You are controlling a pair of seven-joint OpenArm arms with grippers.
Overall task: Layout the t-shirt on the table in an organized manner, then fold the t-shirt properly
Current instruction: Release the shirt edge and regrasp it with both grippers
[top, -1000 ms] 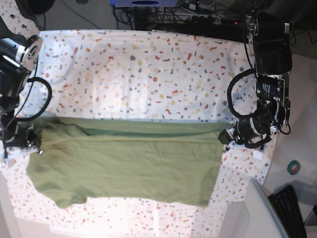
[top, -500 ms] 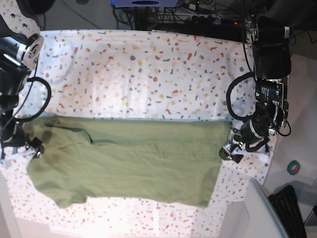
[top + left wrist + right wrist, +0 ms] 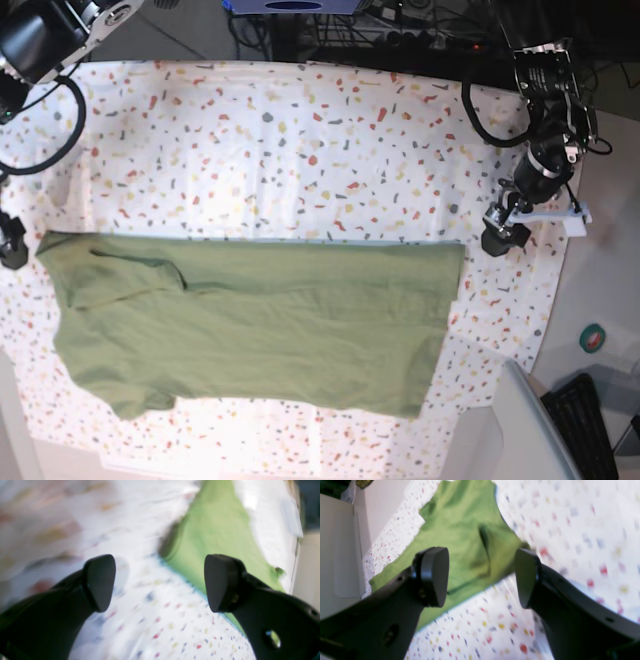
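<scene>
t-shirt (image 3: 255, 325) flat on table (image 3: 300, 150), both jaws wide, empty, beside its ends

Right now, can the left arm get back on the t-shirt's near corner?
Probably yes. The left claw is open and empty, hanging just off the t-shirt corner that lies flat on the table. Only bare cloth shows between them.

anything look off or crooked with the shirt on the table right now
The t-shirt lies flat on the table, folded lengthwise, but not squarely: its top edge is straight, while a sleeve bulges out at the lower left corner and the right hem slants. Nothing looks spilled or damaged.
</scene>
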